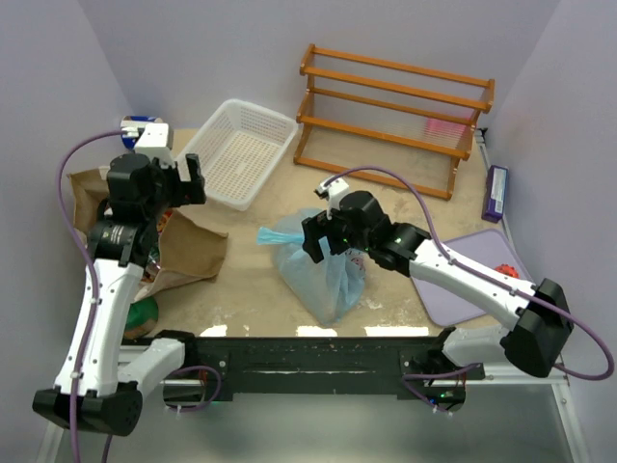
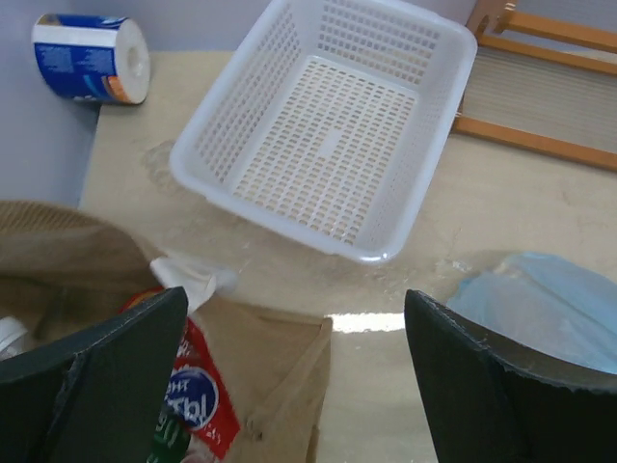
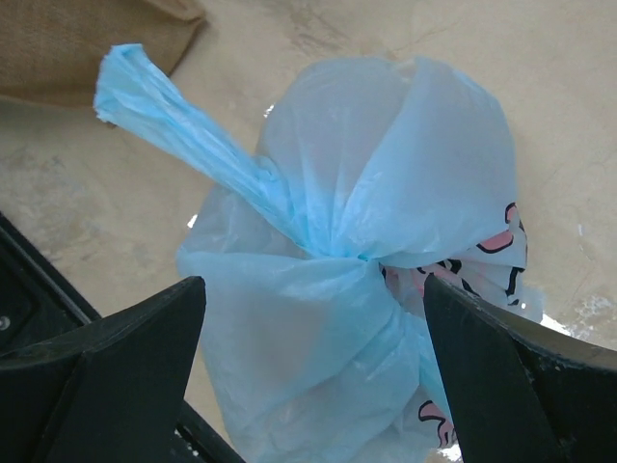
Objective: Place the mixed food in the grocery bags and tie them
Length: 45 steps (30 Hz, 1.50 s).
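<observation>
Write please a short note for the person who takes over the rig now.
Left gripper: open, empty, over the brown paper bag at its mouth.
Right gripper: open, empty, over the light blue plastic bag.
Done: the light blue plastic bag is twisted and knotted at its neck; a red crisp packet lies in the brown paper bag's mouth.
Left: the brown paper bag is not yet closed.

I am holding my right gripper (image 3: pixel 313 289), jaws spread wide, over the blue plastic bag (image 3: pixel 386 193). The bag is sitting on the table (image 3: pixel 87 193), gathered at its neck, with its twisted tail pointing toward the brown paper bag (image 3: pixel 67 48).
</observation>
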{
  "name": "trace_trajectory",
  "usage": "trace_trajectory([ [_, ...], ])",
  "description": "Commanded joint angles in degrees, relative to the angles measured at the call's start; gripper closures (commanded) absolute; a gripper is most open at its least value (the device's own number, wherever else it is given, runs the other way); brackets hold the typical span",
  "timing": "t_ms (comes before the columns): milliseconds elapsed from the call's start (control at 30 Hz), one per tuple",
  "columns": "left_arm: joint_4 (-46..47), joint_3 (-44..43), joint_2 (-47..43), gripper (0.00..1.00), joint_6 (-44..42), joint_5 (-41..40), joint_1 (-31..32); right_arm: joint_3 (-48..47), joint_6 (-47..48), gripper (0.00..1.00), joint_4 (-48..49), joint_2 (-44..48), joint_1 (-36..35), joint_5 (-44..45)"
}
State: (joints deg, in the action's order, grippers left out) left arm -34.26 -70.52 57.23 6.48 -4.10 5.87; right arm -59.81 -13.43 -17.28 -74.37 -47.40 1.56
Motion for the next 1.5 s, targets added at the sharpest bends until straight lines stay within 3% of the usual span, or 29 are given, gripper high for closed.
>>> trace_trajectory([
  [0, -12.29, -2.78, -3.18, 0.00, 2.48, -5.48, 0.02, -4.34, 2.88, 0.01, -1.09, -3.06, -3.30, 10.45],
  [233, -19.43, 0.64, -9.33, 0.00, 6.61, -6.18, 0.02, -4.44, 2.63, 0.01, -1.00, -8.24, -4.37, 15.13],
  [367, -25.41, 1.17, -9.94, 0.00, 9.86, -12.06, 0.02, -4.53, 0.08, 0.01, -1.27, -10.44, -4.37, 16.45],
  [600, -25.33, 6.08, -13.28, 0.00, 14.08, -6.90, 0.02, -4.17, -2.48, 0.02, -1.35, -12.90, -4.37, 18.47],
  [700, -23.58, 10.75, -13.73, 0.00, 15.31, -4.34, 0.02, -4.61, -3.36, 0.08, -2.23, -13.79, -4.28, 19.09],
  [800, -21.20, 13.91, -14.25, 0.00, 15.23, -3.99, 0.02, -4.17, -3.71, 0.25, -2.23, -13.52, -4.28, 18.83],
  [833, -20.76, 15.05, -14.17, 0.00, 14.97, -3.64, 0.02, -4.00, -3.71, 0.38, -2.15, -13.26, -4.28, 18.48],
  [900, -18.92, 16.72, -14.17, 0.11, 13.74, -1.45, 0.02, -3.47, -3.79, 0.55, -1.80, -12.30, -4.20, 18.30],
  [933, -18.30, 17.34, -13.90, 0.15, 13.21, 0.91, 0.02, -3.38, -3.80, 0.71, -1.71, -12.03, -4.20, 18.30],
  [967, -16.99, 17.96, -13.82, 0.31, 12.68, 2.24, 0.02, -3.29, -3.80, 0.77, -1.71, -11.68, -4.20, 18.30],
  [1033, -15.49, 20.06, -13.20, 0.48, 11.63, 7.05, 0.02, -3.29, -3.53, 0.87, -1.71, -10.80, -4.20, 18.39],
  [1067, -13.92, 20.68, -12.94, 0.64, 11.45, 8.65, 0.02, -3.29, -3.62, 0.90, -1.79, -10.54, -4.20, 18.48],
  [1167, -10.41, 22.88, -12.32, 0.93, 11.36, 15.58, 0.02, -3.29, -3.62, 0.94, -2.06, -9.57, -4.11, 19.18],
  [1333, -3.81, 25.86, -10.74, 1.00, 14.78, 25.62, 2.03, -3.47, -3.53, 1.00, -3.11, -8.08, -3.93, 20.85],
  [1467, 3.04, 25.88, -7.67, 1.00, 21.45, 19.84, 14.41, -3.21, -3.36, 1.00, -3.38, -6.06, -2.45, 20.59],
])
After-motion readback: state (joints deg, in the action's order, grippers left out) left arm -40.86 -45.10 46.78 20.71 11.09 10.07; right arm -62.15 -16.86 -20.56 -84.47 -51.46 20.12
